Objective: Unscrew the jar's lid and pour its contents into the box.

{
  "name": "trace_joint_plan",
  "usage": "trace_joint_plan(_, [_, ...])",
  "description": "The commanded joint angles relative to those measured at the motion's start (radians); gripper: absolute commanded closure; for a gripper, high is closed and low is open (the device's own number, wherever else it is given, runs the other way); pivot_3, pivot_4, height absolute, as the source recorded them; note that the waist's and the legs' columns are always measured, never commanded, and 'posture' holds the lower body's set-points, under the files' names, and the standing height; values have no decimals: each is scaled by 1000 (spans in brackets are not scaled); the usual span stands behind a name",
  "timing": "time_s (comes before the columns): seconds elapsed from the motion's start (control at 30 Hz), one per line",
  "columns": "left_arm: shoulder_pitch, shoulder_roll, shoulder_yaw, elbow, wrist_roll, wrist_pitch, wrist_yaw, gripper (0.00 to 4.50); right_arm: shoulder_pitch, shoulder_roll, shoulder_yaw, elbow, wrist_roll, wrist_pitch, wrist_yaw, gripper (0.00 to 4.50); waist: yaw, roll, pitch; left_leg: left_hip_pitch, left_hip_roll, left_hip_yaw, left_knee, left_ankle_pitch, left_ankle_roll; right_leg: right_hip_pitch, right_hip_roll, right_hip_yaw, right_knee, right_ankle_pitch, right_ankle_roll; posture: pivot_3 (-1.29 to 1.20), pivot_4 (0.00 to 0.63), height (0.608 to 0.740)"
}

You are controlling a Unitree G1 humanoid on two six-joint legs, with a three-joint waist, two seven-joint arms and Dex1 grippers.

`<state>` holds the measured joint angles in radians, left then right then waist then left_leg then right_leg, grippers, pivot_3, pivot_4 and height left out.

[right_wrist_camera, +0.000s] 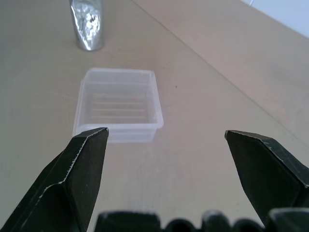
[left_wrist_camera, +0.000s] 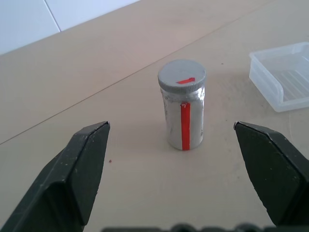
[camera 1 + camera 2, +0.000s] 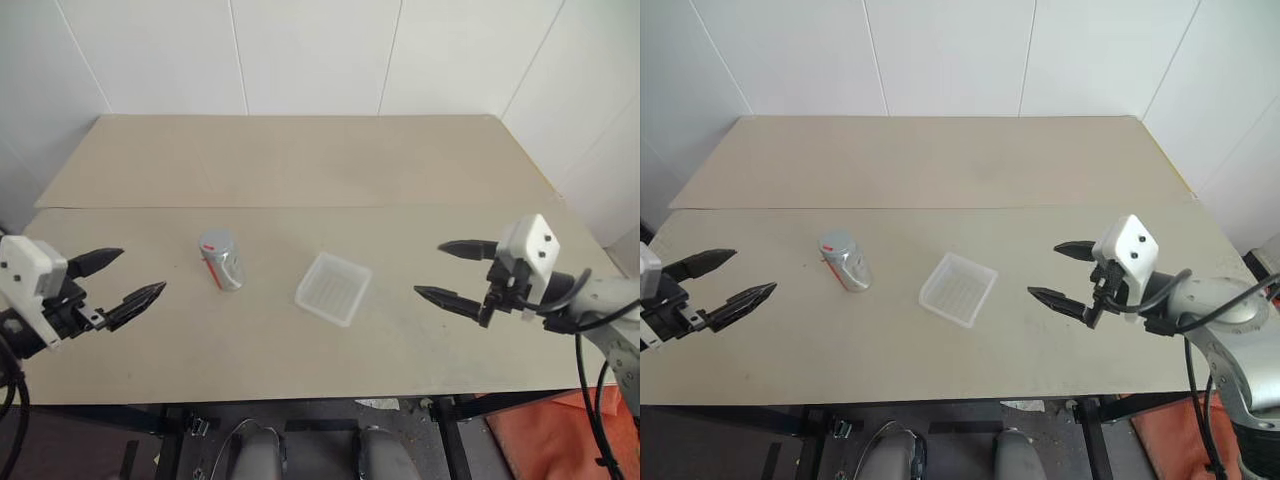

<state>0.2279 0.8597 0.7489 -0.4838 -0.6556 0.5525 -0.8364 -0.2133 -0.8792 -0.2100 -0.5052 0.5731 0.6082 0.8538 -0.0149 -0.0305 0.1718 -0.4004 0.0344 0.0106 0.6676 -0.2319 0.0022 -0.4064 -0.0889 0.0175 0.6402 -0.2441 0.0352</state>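
Two claws of mine hang over the beige table (image 3: 300, 160), both spread wide and both holding nothing. Starting on my left, my left gripper (image 3: 133, 279) hovers near the table's left edge, its black fingers (image 2: 77, 179) gaping toward the jar (image 3: 222, 260). The jar stands upright just beyond those fingertips, apart from them, a small shiny silver cylinder with a red stripe down its side. Its pale grey lid (image 2: 181, 76) is still screwed on, with a red mark on top. I cannot make out the contents through the wall.

I judge the jar light and fairly stiff, but smooth and round, so it could slip or spin in a loose pinch and tip if nudged high. My best hold would be across the body low on the wall, below the lid, leaving the cap free for the other claw to pinch by its rim and twist.

Next to the right, near the jar but not touching it, sits the box (image 3: 334, 288), a shallow translucent tray with a ribbed floor, empty. It looks light enough to skid if bumped.

Farthest right, my right gripper (image 3: 455, 270) points at the box, well short of it.
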Motion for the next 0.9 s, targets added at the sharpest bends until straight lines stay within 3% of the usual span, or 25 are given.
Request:
trace_joint_plan(0.03, [15, 2, 69, -38, -19, 10, 6, 25, -30, 13, 21, -1, -13, -32, -1, 0, 2, 0, 0, 0, 0, 0, 0, 0, 0, 0, 0, 0, 0, 0, 0, 0, 150, 740])
trace_joint_plan(0.37, [45, -82, 34, -93, -37, 2, 44, 25, -76, -38, -15, 59, -9, -67, 81, 0, 3, 0, 0, 0, -1, 0, 0, 0, 0, 0, -1, 0, -1, 0, 0, 0, 150, 740])
trace_joint_plan(0.6, [4, -159, -211, -113, 96, -12, 172, 25, -181, -50, 65, 100, -27, -84, 156, 0, 3, 0, 0, 1, -1, 0, 0, 0, 0, 1, 0, 0, 0, 0, 0, 0, 150, 740])
trace_joint_plan(0.9, [-187, -306, -388, -1, 195, -45, 347, 25, -294, -54, 123, 85, -2, -40, 198, 0, 5, 0, 0, -1, -1, -1, 0, 0, 0, 1, 0, 0, 0, 1, 0, 0, 150, 740])
